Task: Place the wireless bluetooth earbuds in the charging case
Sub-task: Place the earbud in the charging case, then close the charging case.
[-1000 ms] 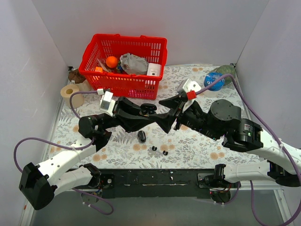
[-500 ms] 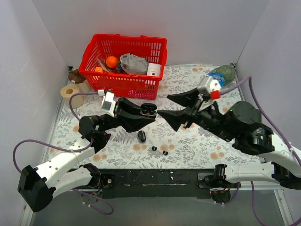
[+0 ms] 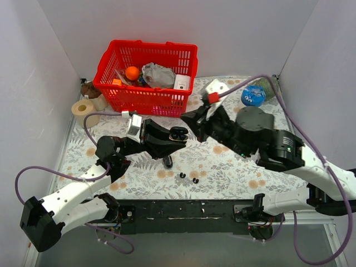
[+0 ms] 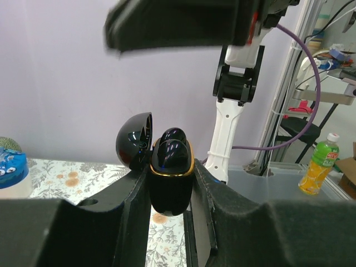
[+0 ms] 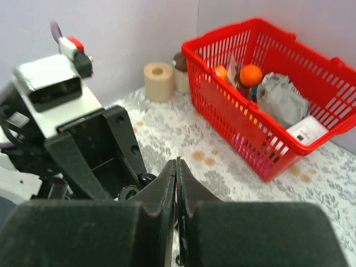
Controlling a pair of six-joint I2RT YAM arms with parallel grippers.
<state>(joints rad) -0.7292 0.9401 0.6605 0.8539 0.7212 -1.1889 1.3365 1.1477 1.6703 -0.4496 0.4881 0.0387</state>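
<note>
worktop (image 3: 222, 173): floral print, lilac walls (image 3: 167, 28) round | L gripper (image 4: 171, 192) clamped on open charging case (image 4: 171, 161), off surface | R gripper (image 5: 177, 167) closed, empty | earbuds (image 3: 182, 176) lying on worktop nr front edge

top external sits high behind the near edge, tilted down over the floral-print table (image 3: 222, 175) to the red plastic mesh basket (image 3: 146, 99) at the back. left wrist cam sits low, near level, right up against the glossy black open charging case (image 4: 170, 178), facing rightward. right wrist cam angles down leftward, mid-range, onto the basket (image 5: 222, 111) and beige paper roll (image 5: 159, 80). top shares case (image 3: 178, 133) with left wrist, basket and roll (image 3: 83, 108) with right wrist.
</note>
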